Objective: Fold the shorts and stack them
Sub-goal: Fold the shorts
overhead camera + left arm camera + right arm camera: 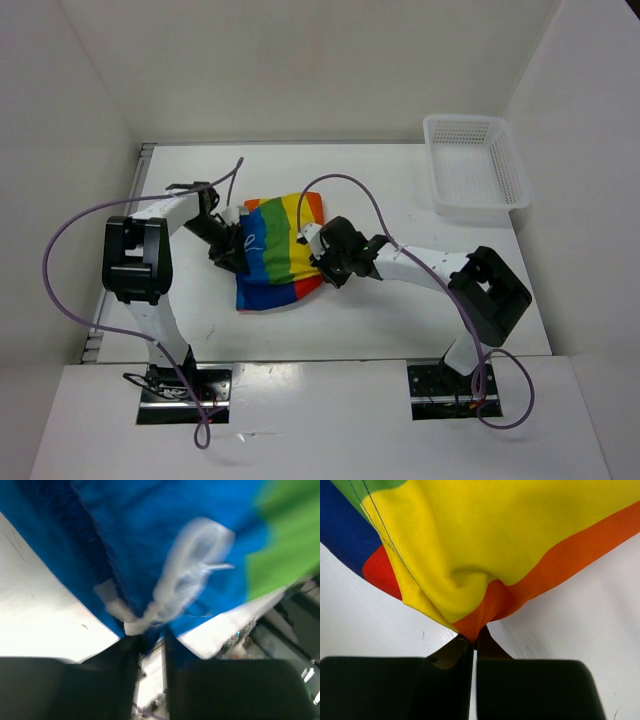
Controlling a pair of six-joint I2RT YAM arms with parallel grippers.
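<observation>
While the shorts (275, 255) lie on the bench (400, 170) between the arms, the right end effector (474, 639) pinches their orange-yellow edge; the left end effector (150, 641) sits at the blue waistband by the drawstring (192, 565), but blur hides whether it grips. If that hold is shallow or absent, a lift would raise one side only, bunching the fold; the drawstring could also snag.

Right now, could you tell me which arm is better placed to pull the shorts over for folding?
Probably right: the right claw is shut on the shorts' orange edge. The left claw sits at the blue edge by the drawstring, but its view is blurred and its grip unclear.
</observation>
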